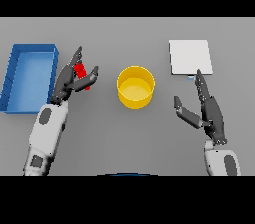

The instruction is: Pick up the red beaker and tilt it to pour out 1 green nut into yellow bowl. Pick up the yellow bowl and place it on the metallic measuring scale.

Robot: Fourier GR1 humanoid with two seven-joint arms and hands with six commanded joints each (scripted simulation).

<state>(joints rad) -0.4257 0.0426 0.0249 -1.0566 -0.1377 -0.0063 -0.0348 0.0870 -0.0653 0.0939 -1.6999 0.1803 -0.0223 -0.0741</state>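
The red beaker (81, 74) stands left of centre, between the fingers and thumb of my left hand (68, 79). The fingers lie along its left side and the thumb along its right side, nearly straight, so the hand is still open around it. The yellow bowl (135, 86) sits in the middle of the table, upright, to the right of the beaker; I see no nut in it. The metallic measuring scale (190, 56) lies flat at the back right. My right hand (207, 108) rests open below the scale, fingers pointing away from me. The green nut is hidden.
A blue open bin (27, 76) stands at the far left, just beyond my left hand. The grey table (124, 138) stretches between the two arms.
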